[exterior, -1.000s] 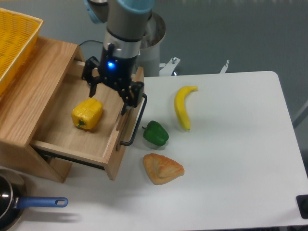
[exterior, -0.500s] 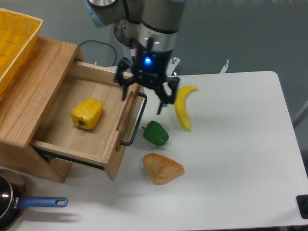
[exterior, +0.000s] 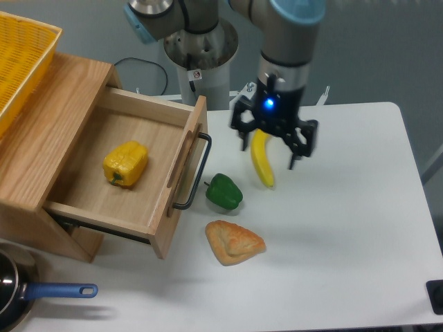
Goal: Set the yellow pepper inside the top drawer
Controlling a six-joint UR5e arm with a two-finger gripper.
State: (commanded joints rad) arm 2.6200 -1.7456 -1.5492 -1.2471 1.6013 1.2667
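At the lower left edge of the frame, a dark pan with a blue handle (exterior: 59, 291) is cut off. Lower centre, a pastry (exterior: 234, 242) lies on the white table (exterior: 346, 228), with a green pepper (exterior: 224, 191) just above it, beside the black bar handle (exterior: 193, 171). The yellow pepper (exterior: 125, 163) lies inside the open top drawer (exterior: 104, 200), left of centre. My gripper (exterior: 268, 146) hangs above the banana (exterior: 262, 159), hiding its upper end; my fingers stand apart, holding nothing. A yellow basket (exterior: 21, 55) is cropped at upper left.
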